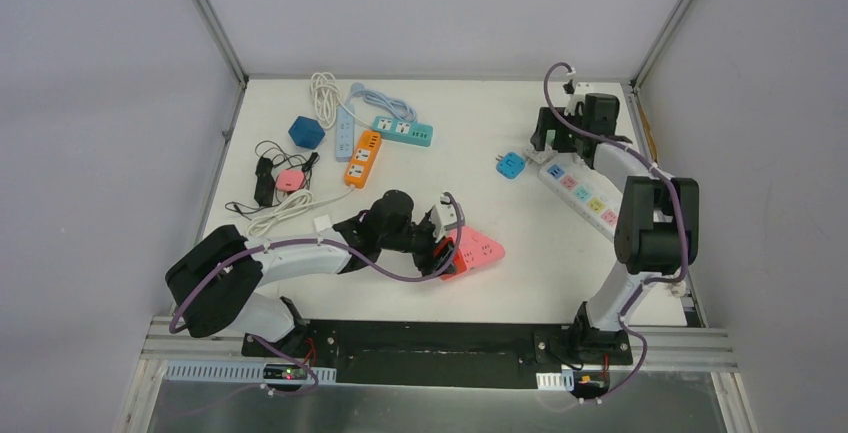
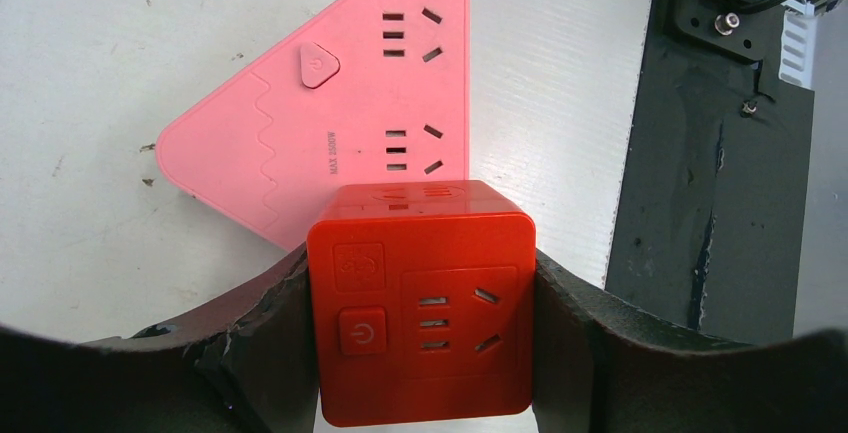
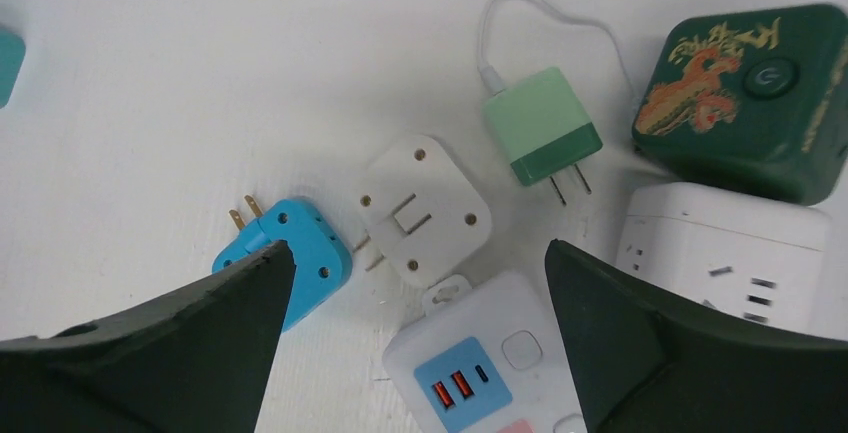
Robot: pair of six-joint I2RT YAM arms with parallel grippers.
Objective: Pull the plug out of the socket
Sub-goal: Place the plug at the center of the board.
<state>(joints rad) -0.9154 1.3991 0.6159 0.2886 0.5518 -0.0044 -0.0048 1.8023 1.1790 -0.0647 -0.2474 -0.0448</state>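
My left gripper (image 2: pixel 420 298) is clamped on the red plastic cube-shaped plug block (image 2: pixel 422 253), one dark finger pressed against each of its flanks, with its power button and socket face turned up toward my wrist camera. The cube sits at one corner of the pink triangular plastic power strip (image 2: pixel 330 123), which lies flat on the white table (image 1: pixel 480 113) near the front edge, just ahead of my left arm. The cube overlaps that corner, but I cannot tell whether its pins are seated in the strip or already out. My right gripper (image 3: pixel 420 253) is far off at the back right of the table, its fingers spread wide and grasping nothing. Below it lie a small blue plastic plug adapter (image 3: pixel 310 243) with brass pins, a white square adapter (image 3: pixel 425 208) just beside it, a pale green charger (image 3: pixel 543 125) with a thin white lead, a dark green cube with a dragon print (image 3: pixel 745 98), a white cube socket (image 3: pixel 725 248), and the end of a long white power strip with a blue USB panel (image 3: pixel 480 363).
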